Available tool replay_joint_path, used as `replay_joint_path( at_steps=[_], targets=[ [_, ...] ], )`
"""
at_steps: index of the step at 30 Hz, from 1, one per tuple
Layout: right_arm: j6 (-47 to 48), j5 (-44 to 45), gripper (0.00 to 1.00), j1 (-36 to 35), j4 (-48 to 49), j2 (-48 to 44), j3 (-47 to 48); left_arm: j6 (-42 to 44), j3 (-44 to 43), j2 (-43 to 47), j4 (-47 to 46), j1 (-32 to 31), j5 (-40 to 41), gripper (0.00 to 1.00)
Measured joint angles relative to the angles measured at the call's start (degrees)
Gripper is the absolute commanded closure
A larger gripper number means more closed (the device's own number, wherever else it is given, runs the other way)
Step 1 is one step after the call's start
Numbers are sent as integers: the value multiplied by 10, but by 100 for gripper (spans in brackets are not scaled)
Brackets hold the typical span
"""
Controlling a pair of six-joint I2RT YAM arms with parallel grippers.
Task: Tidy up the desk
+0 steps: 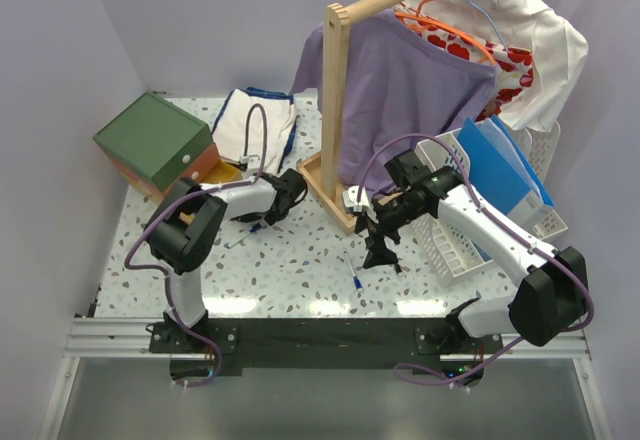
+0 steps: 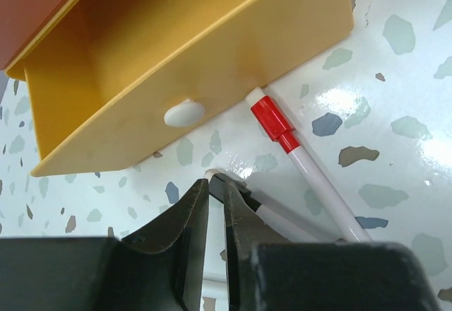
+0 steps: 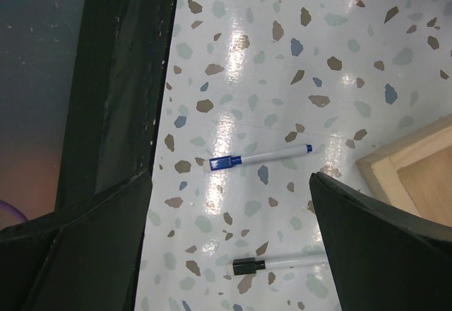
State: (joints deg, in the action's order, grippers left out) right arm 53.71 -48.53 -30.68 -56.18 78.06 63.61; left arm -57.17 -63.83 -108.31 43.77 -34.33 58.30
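Desk [image 1: 290, 270] filled the top view, its speckled white surface spread beyond both arm bases, with loose markers lying on it. At about ten o'clock of its middle, the left gripper [image 2: 216, 186] had its fingers drawn almost together, only a slim gap between them, at the end of a white marker [image 2: 279, 219] whose body ran off toward four o'clock. Whether they had any pinch on it, and how firm, could not be told. Just ahead, at twelve o'clock of the fingertips, stood the open yellow drawer [image 2: 212, 49] with its white knob [image 2: 185, 113], and a red-capped marker [image 2: 272, 121] lay touching the drawer front. The step looked like stowing the marker: it would call for a secure squeeze, a lift clear of the drawer's front wall, and a low release inside, without nudging the red-capped one. The right gripper [image 3: 229, 184] hung fully spread and empty above a blue-capped marker [image 3: 258, 157] and a black-capped marker [image 3: 279, 261]
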Motion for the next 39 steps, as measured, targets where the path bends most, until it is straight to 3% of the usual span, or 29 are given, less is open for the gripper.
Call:
replay_joint_path(
  at_steps=[7,12,16,21,27,32,39],
  targets=[
    [2,1,1,0,0,0,0,-3,8,66,6,-3,-24,65],
    [4,11,1,0,0,0,0,49,66,184,-35,-3,-78,38],
    [8,15,1,0,0,0,0,120,127,272,-92,-3,-161,27],
    [11,26,1,0,0,0,0,208,235,410,-177,-3,-320,21],
    [-1,58,1,-4,9,0,0,267,318,567,-206,-3,-475,16],
    [-47,166,1,-41,31,0,-5,289,328,640,-229,-3,-550,14],
    [-162,362,1,-60,89,-3,-64,299,332,672,-255,-3,-565,13]
  ],
)
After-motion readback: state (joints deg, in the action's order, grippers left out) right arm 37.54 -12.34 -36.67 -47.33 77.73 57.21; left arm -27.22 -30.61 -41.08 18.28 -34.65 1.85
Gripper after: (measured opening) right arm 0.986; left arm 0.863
